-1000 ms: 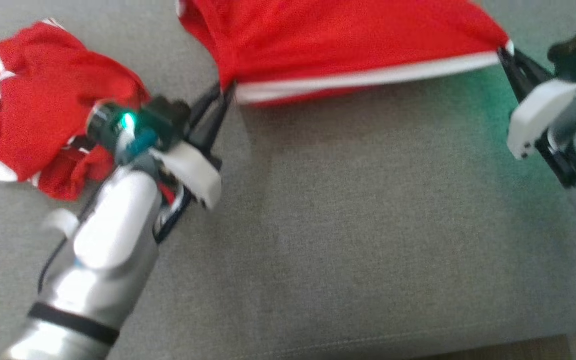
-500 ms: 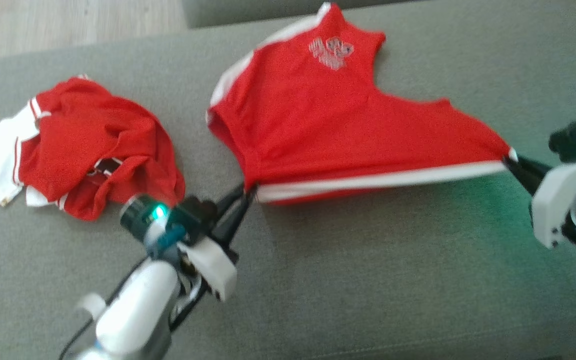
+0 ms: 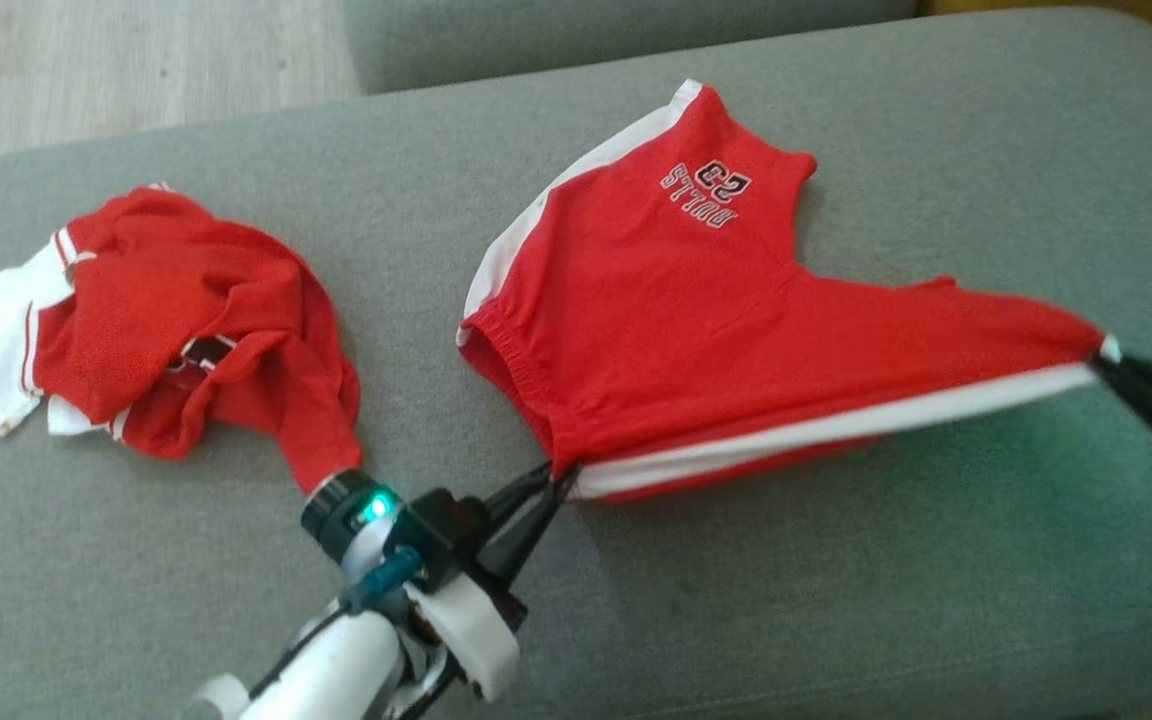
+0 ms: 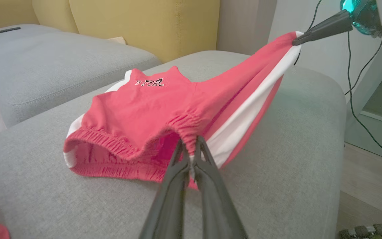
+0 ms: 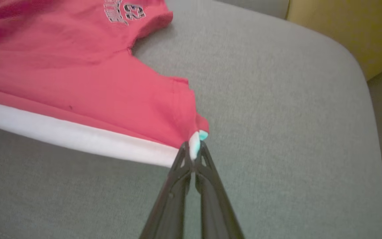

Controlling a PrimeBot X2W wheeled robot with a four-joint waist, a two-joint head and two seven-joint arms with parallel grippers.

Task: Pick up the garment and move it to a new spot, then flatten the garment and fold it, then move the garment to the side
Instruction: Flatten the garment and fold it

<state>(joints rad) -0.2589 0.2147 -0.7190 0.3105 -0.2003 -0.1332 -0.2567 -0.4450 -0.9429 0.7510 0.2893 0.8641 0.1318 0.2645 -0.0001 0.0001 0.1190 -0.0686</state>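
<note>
A: What do the grippers have?

B: The left gripper [image 3: 558,478] is pinched tight on the waistband corner of the red shorts [image 3: 676,330]. The right gripper [image 3: 1102,360] is clamped on the hem corner at the other end of the same white side stripe [image 3: 836,427]. That edge hangs taut between them, lifted off the grey cushion [image 3: 786,620], while the leg with the printed number lies on it.

A: How will it handle?

B: Light, thin and limp, I'd judge. It sags wherever nothing pulls it, so it flattens only under tension. Each grip has just a small bit of cloth, and a jerk could slip it free.

A: Best places to hold?

B: The gathered waistband is thickest and safest, stitched hem corners next. Mid-panel would only bunch.

A: Anything nearby?

B: A crumpled red garment [image 3: 186,320] lies well apart on the robot's left. Lay the shorts clear of it.
</note>
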